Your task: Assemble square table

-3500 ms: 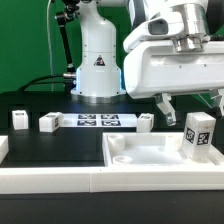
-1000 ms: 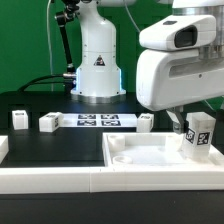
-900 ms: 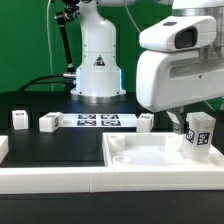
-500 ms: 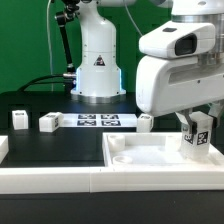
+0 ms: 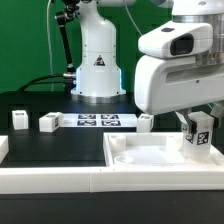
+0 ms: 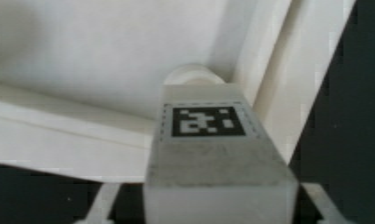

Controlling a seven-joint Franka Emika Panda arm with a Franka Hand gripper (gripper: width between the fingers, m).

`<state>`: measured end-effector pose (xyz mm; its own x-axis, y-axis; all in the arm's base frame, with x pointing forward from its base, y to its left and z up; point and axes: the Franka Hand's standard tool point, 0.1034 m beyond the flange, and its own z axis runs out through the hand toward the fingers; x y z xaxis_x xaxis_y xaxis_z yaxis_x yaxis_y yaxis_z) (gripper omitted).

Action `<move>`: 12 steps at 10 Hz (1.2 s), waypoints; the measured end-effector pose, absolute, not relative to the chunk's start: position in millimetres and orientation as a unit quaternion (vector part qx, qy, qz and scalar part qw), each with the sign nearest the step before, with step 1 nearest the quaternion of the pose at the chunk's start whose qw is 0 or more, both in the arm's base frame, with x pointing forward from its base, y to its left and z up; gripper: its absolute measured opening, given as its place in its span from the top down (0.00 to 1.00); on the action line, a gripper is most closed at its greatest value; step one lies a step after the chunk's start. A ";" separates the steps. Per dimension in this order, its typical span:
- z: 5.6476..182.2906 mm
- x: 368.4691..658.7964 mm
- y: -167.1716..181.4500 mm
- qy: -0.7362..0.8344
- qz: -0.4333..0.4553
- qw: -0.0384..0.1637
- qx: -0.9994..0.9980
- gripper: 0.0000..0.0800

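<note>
**Gripper pinches 1 leg post over the tabletop's corner**

Exterior view: The white two-finger gripper (image 5: pixel 200 128) hangs at the exterior view's right. Its fingers are closed on the sides of a small white plastic leg post (image 5: pixel 203 136) that carries a black-and-white square tag. The leg post stands roughly upright between the fingers, and its lower end reaches below the fingertips. Directly under the fingers lies the large white plastic square tabletop (image 5: pixel 128 150), a tray-like part with a raised rim. The held post is at the tabletop's near corner on the exterior view's right. Whether the post's foot touches the tabletop cannot be told from here.

Well apart from the fingers, toward the exterior view's left, 3 more posts rest on the black table (image 5: pixel 50 145): a 2nd leg post (image 5: pixel 146 121), a 3rd leg post (image 5: pixel 48 122) and a 4th leg post (image 5: pixel 18 119). The flat white marker board (image 5: pixel 95 120) lies between the 2nd and 3rd. A long white rail (image 5: pixel 50 180) runs along the tabletop's near side.

Wrist view: The leg post (image 6: pixel 210 150) fills the gap between the 2 fingers (image 6: pixel 102 206), which press against its opposite sides. Its tag (image 6: pixel 205 120) faces the camera. Beyond the post's far end sits a rounded white boss (image 6: pixel 198 76) in the corner of the tabletop (image 6: pixel 77 60), just beside the raised rim (image 6: pixel 282 50).
</note>
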<state>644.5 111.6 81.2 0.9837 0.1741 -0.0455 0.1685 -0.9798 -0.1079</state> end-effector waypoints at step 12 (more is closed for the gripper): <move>80.0 635.0 108.7 0.482 -0.002 0.044 -0.875 0.64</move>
<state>635.0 108.7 80.0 0.5347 -0.8442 -0.0385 -0.8438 -0.5308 -0.0797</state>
